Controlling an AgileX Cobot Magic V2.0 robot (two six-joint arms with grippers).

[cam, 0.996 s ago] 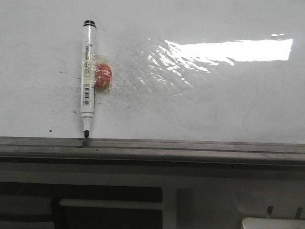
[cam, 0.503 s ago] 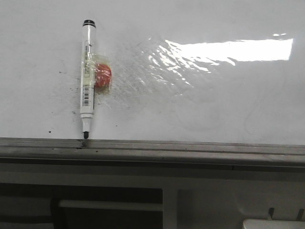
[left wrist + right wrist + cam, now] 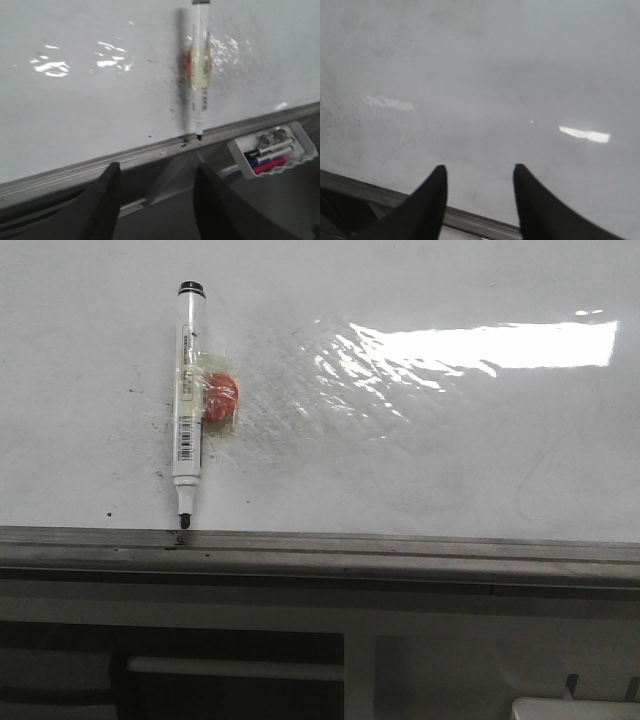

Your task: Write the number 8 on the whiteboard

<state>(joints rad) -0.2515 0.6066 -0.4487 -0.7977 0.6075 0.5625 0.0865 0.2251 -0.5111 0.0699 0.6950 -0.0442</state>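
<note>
The marker (image 3: 187, 405) hangs tip-down on the whiteboard (image 3: 450, 440), taped to a red magnet (image 3: 219, 396), its nib at the edge rail (image 3: 400, 545); no number 8 is drawn yet. It looks light, stiff and smooth, best pinched mid-barrel above the barcode, though the tape may resist. Both the left gripper (image 3: 156, 200) and right gripper (image 3: 479, 200) have fingers apart and hold nothing.

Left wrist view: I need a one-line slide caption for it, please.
Open left claw below the whiteboard, where an uncapped marker hangs taped tip-down; spare markers sit in a tray.
</note>
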